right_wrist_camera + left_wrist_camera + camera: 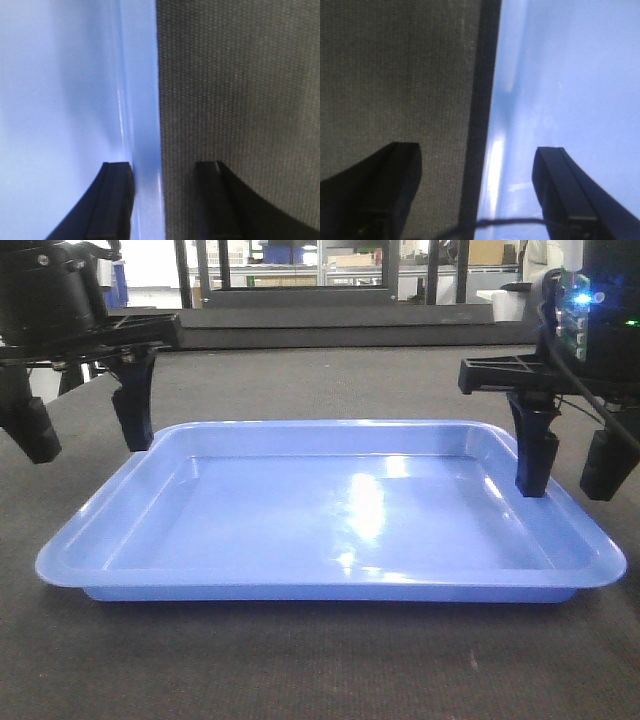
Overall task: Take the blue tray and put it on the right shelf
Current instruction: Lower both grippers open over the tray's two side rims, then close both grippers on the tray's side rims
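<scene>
Blue tray sits flat on the dark counter. Left hand and right hand hang released astride its side rims, arms cut off above.

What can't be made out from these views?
The shelf: not identifiable; the front view's background is small, blurred and cut by the top edge.
Whether the left gripper or the right gripper touches the tray rim: the wrist views are blurred and look straight down, and the front view gives no depth.
Underside of the tray: hidden by the tray itself in every view.
</scene>
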